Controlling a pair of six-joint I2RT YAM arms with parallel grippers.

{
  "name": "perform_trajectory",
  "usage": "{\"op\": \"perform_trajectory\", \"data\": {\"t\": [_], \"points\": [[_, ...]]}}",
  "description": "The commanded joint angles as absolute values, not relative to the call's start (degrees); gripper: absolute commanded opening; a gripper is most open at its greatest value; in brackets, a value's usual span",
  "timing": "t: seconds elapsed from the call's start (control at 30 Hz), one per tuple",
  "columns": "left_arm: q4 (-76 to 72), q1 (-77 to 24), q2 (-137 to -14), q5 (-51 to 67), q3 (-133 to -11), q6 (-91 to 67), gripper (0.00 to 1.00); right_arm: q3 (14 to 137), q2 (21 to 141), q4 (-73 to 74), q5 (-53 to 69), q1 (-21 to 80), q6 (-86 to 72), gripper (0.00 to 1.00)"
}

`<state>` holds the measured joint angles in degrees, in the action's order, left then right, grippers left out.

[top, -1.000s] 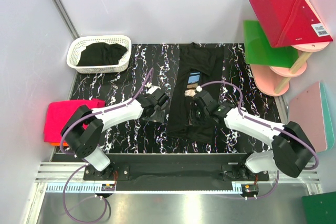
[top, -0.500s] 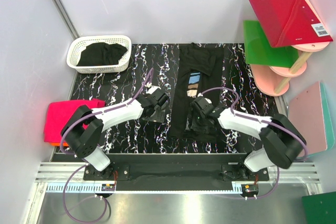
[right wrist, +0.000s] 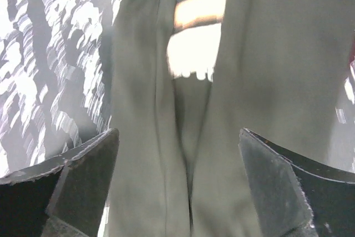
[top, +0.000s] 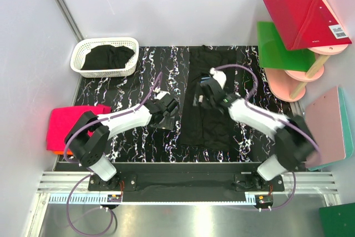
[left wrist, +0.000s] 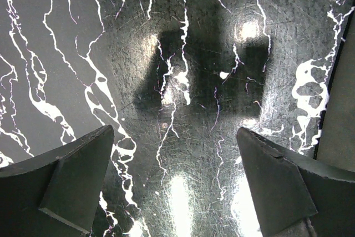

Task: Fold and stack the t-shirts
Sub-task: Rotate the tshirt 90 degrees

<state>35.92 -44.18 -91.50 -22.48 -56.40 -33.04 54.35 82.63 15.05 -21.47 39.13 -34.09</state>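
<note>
A black t-shirt [top: 208,129] lies lengthwise at the table's centre, both long sides folded inward. My right gripper [top: 201,97] hovers over its middle, open and empty. In the right wrist view the open gripper [right wrist: 177,137] frames the two folded flaps [right wrist: 150,81], and a strip of blue, tan and white print [right wrist: 197,31] shows between them. My left gripper [top: 173,109] is open just left of the shirt. In its own view the gripper [left wrist: 175,131] is over bare marble, with the shirt's edge [left wrist: 339,131] at the right. A folded pink t-shirt [top: 75,126] lies on an orange one [top: 54,149] at the far left.
A white lattice basket [top: 77,54] at the back left holds a crumpled black t-shirt [top: 108,56]. Red [top: 302,18] and green [top: 277,45] boards rest on a pink stand [top: 299,79] at the right. Another pink board [top: 333,123] lies beside the table.
My right gripper drew the shirt's right side inward over the print, opened and let go, then moved toward the far end. The left arm has not moved.
</note>
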Motion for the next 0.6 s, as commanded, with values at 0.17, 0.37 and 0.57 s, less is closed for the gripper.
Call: {"op": "perform_trajectory", "data": {"t": [0.17,0.37,0.57], "points": [[34.9,-44.0,-90.4,-22.6,-57.0,-32.9,0.99,81.4,114.7,9.6,-12.5,30.9,-27.9,0.78],[34.9,-44.0,-90.0,-22.9,-56.5,-33.0,0.99,89.3,121.4,9.8,-10.5,29.4,-26.6,0.74],[35.0,-44.0,-90.5,-23.4,-56.6,-32.7,0.99,91.8,124.7,9.8,-6.3,28.3,-27.3,0.3]]}}
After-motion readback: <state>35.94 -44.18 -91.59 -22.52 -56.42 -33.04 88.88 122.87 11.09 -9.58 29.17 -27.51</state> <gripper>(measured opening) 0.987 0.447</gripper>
